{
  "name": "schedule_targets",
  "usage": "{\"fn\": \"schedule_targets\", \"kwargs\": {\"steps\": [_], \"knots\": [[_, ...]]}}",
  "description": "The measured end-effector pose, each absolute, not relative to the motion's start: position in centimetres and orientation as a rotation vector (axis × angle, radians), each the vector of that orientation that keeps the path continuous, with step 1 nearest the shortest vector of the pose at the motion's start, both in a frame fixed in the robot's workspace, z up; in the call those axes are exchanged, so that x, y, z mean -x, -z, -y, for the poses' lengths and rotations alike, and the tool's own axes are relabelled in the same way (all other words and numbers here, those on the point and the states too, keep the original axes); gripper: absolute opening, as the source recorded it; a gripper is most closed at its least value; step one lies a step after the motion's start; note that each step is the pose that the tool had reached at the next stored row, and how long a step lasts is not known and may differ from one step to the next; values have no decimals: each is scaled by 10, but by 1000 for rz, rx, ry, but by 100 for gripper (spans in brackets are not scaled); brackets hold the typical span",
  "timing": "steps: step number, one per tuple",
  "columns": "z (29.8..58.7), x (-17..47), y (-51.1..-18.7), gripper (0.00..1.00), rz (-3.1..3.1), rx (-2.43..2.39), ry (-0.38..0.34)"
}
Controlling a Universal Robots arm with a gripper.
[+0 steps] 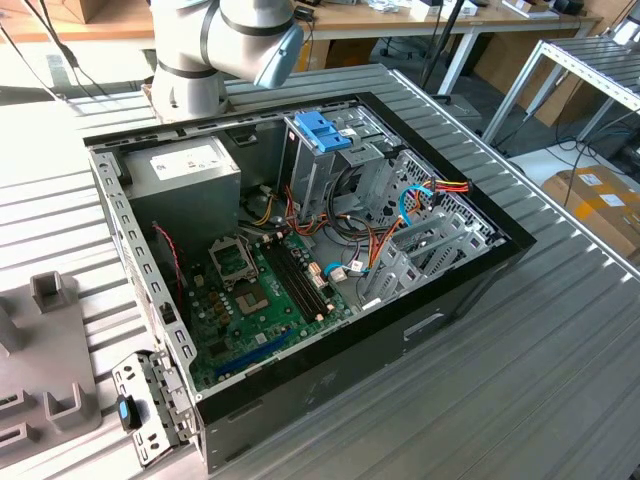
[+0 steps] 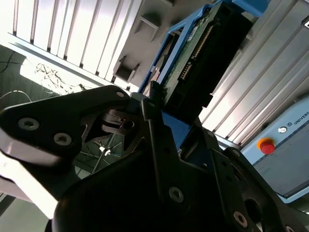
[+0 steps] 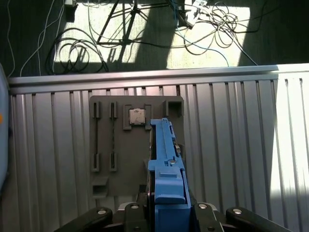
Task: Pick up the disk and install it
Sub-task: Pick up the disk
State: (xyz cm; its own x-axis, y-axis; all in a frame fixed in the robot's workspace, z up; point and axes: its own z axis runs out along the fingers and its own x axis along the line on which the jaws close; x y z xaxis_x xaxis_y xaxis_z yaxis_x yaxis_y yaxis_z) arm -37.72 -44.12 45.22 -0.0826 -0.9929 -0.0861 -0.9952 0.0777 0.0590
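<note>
The hand (image 3: pixel 169 209) is pinching the disk (image 3: pixel 166 154), holding it over the grey holder (image 3: pixel 108 145) on the desk (image 3: pixel 231 145), so pickup looks done. Fitting it into the computer case (image 1: pixel 470 255) is left

Your disk (image 3: pixel 166 164) is clamped in the tool (image 3: pixel 166 208), gripped at its near end. In the first wrist view you see it edge-on: a narrow blue plastic side rail with a stepped block nearest the tool. It runs straight out from the jaws, above the grey tray (image 3: pixel 104 140) on the ribbed desk (image 3: pixel 231 145). In the second wrist view you see a broad face instead: a green circuit board (image 2: pixel 193 46) with a row of connector pins beside a dark body, framed by blue rails. You cannot tell whether its far end touches the tray.
</note>
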Motion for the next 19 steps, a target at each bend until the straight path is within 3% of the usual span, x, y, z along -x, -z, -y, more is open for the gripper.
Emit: {"fn": "schedule_targets", "kwargs": {"steps": [19], "knots": [[441, 403, -435, 37, -2289, 2112, -159]]}}
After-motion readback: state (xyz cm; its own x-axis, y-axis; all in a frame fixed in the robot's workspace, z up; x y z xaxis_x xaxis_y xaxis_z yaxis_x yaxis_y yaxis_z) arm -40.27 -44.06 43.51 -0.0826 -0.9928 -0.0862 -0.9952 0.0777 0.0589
